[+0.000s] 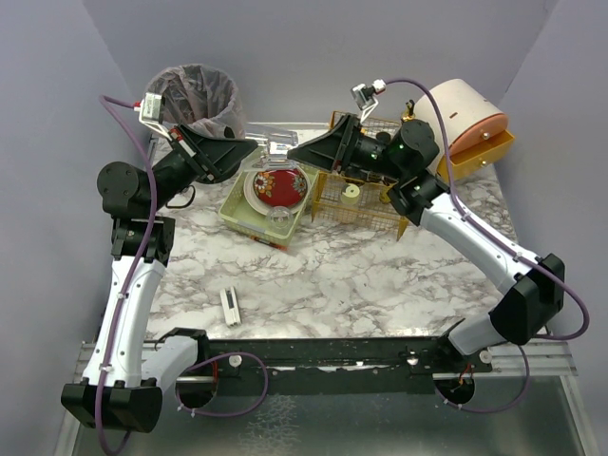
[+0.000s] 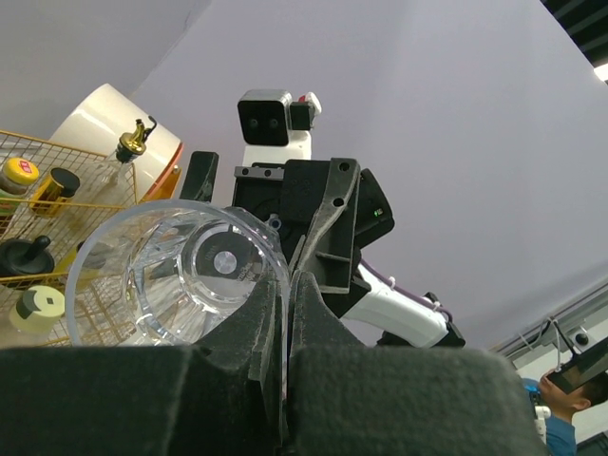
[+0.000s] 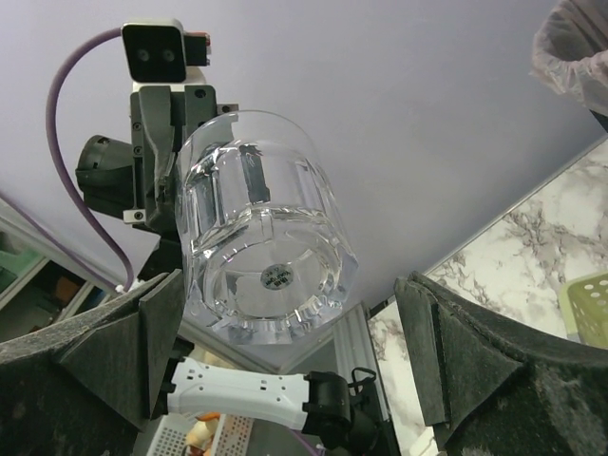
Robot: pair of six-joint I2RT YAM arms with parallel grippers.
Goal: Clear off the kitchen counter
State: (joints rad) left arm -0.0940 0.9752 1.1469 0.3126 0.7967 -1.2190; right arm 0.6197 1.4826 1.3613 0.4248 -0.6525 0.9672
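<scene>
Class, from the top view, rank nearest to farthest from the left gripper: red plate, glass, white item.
1. The glass, held by the left gripper.
2. The red plate, in the tray, toward the bases.
3. The white item, near side of the counter.

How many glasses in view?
2. One glass is pinched by its rim in the left jaws, midair. A second clear one, likely a glass, sits in the green tray beside the red plate. More may be hidden.

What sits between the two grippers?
A clear glass, rim pinched by the left gripper, base facing the open right gripper; clearest in the right wrist view.
</scene>
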